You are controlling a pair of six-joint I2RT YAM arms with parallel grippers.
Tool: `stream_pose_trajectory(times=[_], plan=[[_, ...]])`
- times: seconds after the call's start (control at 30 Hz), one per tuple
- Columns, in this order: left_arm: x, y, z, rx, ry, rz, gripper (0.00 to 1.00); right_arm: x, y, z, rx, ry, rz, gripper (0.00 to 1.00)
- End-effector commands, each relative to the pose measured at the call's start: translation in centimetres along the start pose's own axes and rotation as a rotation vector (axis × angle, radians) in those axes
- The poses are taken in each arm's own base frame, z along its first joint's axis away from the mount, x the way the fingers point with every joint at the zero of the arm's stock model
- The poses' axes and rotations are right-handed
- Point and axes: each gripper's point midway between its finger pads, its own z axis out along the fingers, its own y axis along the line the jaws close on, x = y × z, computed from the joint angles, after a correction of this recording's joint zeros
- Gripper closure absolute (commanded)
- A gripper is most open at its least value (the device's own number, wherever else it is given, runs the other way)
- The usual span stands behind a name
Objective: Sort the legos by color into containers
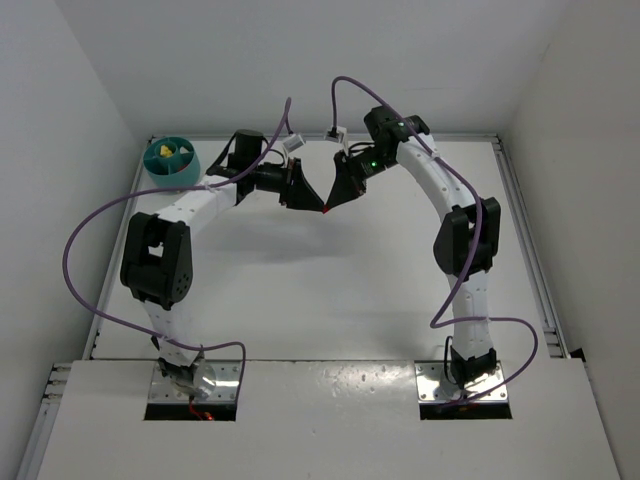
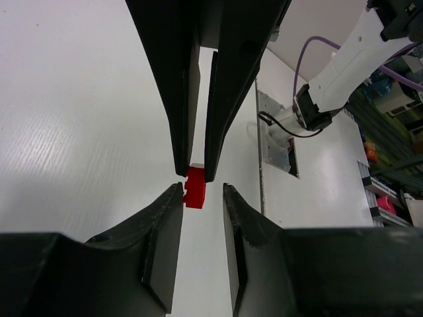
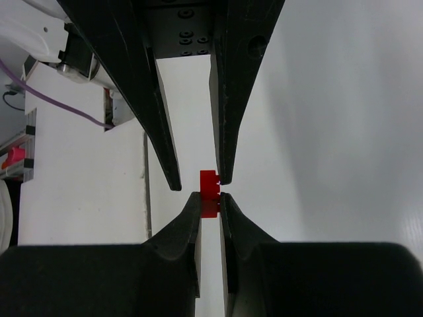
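Observation:
A tiny red lego (image 1: 326, 210) hangs in mid-air over the middle of the table, where both grippers meet tip to tip. My right gripper (image 3: 209, 196) is shut on the red lego (image 3: 210, 187), pinching its lower half. My left gripper (image 2: 202, 188) stands open around the same lego (image 2: 195, 187). One of its fingers touches the brick's studded side and the other stands a small gap away. The teal bowl (image 1: 171, 160) sits at the far left corner with a yellow piece (image 1: 165, 152) in one compartment. No other legos show outside the bowl.
Purple cables (image 1: 90, 225) loop from both arms. A metal rail (image 1: 528, 240) runs along the table's right edge. White walls close in the back and sides. The right arm's base (image 2: 310, 109) shows beyond the fingers in the left wrist view.

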Motion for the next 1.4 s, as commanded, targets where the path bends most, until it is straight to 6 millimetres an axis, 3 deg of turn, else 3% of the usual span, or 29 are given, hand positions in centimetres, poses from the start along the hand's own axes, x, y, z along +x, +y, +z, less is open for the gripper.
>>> stream_pose_trajectory(times=[0.0,0.47,0.83,0.87,0.93,1.03,1.1,1.13,1.17,1.37], plan=[[-0.8,-2.0,0.4,0.055,0.003,0.067,0.65,-1.7,0.3,-0.3,-0.001,-0.033,-0.1,1.0],[-0.4,-1.5,0.8,0.034,0.011,0.06,0.61,-1.5,0.7,0.0,-0.012,-0.021,-0.117,1.0],[0.1,-1.0,0.8,0.015,0.019,0.049,0.93,-1.3,0.2,0.0,0.015,-0.009,-0.107,0.99],[0.1,-1.0,0.8,0.015,0.018,0.061,0.93,-1.3,-0.3,-0.1,0.038,-0.003,-0.109,0.96],[-0.1,-0.8,0.3,-0.026,0.016,0.07,0.94,-1.3,-0.9,-0.4,0.093,0.013,-0.091,0.79],[-0.8,0.7,-2.0,-0.124,-0.011,0.066,0.94,-0.9,-2.5,-1.6,0.191,0.024,-0.067,0.61],[-1.6,2.2,-4.7,-0.239,-0.042,0.061,0.96,-0.5,-3.2,-2.2,0.26,0.045,-0.058,0.59],[-2.0,3.0,-5.7,-0.29,-0.052,0.051,0.96,0.2,-4.5,-2.8,0.317,0.066,-0.049,0.58],[-2.8,4.8,-8.0,-0.407,-0.066,0.051,0.97,0.8,-5.2,-3.5,0.364,0.083,-0.041,0.56],[-6.1,9.4,-16.5,-0.787,-0.049,0.119,0.97,2.9,-7.3,-5.8,0.496,0.131,0.0,0.51]])
